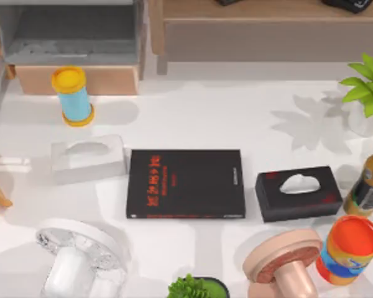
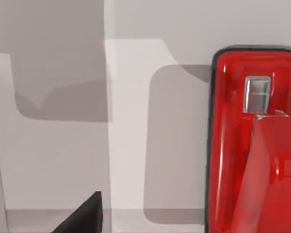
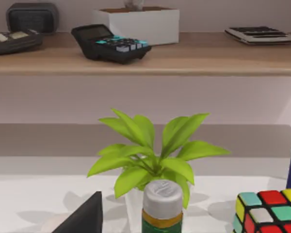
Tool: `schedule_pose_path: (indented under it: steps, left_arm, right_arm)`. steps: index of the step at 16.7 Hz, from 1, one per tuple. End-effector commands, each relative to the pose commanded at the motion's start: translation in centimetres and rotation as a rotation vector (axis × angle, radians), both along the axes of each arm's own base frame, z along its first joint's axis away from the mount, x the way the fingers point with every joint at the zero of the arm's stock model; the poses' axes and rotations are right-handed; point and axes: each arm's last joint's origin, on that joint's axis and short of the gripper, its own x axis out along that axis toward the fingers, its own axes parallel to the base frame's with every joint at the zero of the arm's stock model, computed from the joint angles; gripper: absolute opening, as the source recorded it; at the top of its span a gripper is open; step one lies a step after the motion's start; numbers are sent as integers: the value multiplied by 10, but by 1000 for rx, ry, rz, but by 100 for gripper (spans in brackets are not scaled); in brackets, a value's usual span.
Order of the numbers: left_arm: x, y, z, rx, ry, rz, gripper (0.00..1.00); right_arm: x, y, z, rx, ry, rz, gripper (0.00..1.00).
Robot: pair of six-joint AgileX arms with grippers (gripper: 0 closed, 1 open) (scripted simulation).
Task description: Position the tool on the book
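1. Top view: the book [image 1: 185, 184] is lying flat at the table's middle, its cover bare, with red lettering I cannot read and a thin red stripe along its near edge. A pale tissue box [image 1: 88, 158] is sitting just beside it on the left and a black tissue box [image 1: 298, 193] near it on the right. A blue cylinder [image 1: 73, 95] with a yellow cap is standing behind the pale box; an orange-lidded can [image 1: 349, 249] and a bottle [image 1: 371, 184] are standing at the right edge, their labels too small to read. Nothing red is resting on the book, so I am judging the placing as not yet done.

2. Left wrist view: the tool [image 2: 252, 141] is showing close up, bright red with a dark rim and a small metal window, lying on the white table [image 2: 63, 145]. A dark finger [image 2: 85, 216] is poking in well apart from the tool, so the left gripper is not holding it; whether its jaws are spread or closed I cannot tell. Picking up and carrying are both still ahead, by my reading.

3. Right wrist view: this camera is facing a plant [image 3: 153, 155], a capped bottle [image 3: 162, 204], a colour cube [image 3: 269, 211] and a shelf with a calculator [image 3: 111, 43]. One dark finger [image 3: 85, 216] is showing; the right gripper's jaw state I cannot tell. This arm seems to be idling at the table's right.
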Motion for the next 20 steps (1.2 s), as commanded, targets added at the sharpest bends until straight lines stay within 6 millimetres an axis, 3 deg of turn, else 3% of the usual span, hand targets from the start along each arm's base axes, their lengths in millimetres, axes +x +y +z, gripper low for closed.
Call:
schedule_pose_path:
  steps: [9, 13, 20]
  left_arm:
    - [0, -9, -31, 0, 0, 1, 100]
    - [0, -9, -32, 0, 0, 0, 100]
    - [0, -9, -32, 0, 0, 0, 47]
  right_arm:
    - [0, 0, 0, 0, 0, 0, 100]
    - [0, 0, 0, 0, 0, 0, 100]
    - [0, 0, 0, 0, 0, 0, 100]
